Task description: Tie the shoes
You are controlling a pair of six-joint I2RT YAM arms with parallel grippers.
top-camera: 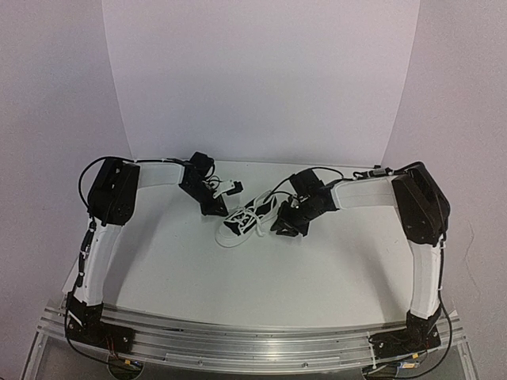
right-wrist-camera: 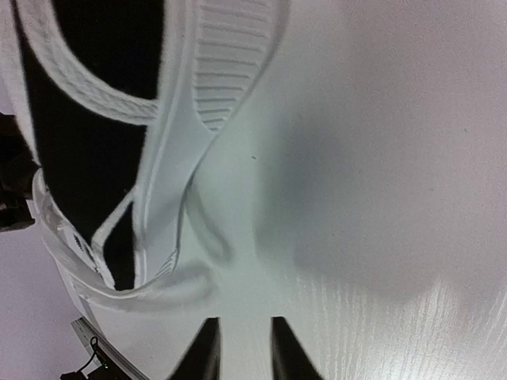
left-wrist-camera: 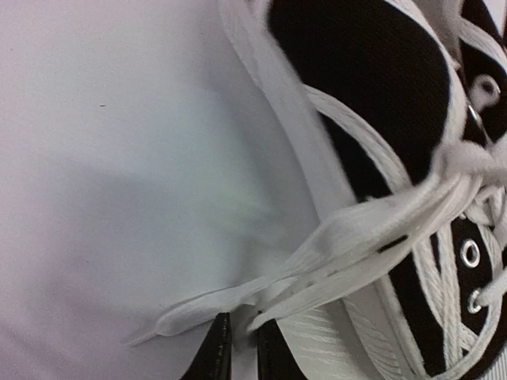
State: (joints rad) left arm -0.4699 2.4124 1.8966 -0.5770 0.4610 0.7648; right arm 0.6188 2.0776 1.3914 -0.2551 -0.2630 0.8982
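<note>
A small black canvas shoe (top-camera: pixel 252 214) with a white sole lies mid-table between both arms, its white laces (top-camera: pixel 230 236) looped loosely toward the front. In the left wrist view the black upper (left-wrist-camera: pixel 364 71) and eyelets fill the right side. Two flat lace ends (left-wrist-camera: pixel 356 237) run across the tips of my left gripper (left-wrist-camera: pixel 242 321), whose jaws stand a narrow gap apart. My right gripper (right-wrist-camera: pixel 243 321) is open over bare table, with nothing between the fingers. A lace loop (right-wrist-camera: pixel 166 289) lies just ahead of it, by the ribbed sole (right-wrist-camera: pixel 226 71).
The shoe sits on a white table (top-camera: pixel 317 277) walled by white backdrop panels (top-camera: pixel 261 79). An aluminium rail (top-camera: pixel 253 344) carrying the arm bases runs along the near edge. The left arm (top-camera: pixel 215 208) and right arm (top-camera: pixel 281 228) both crowd the shoe.
</note>
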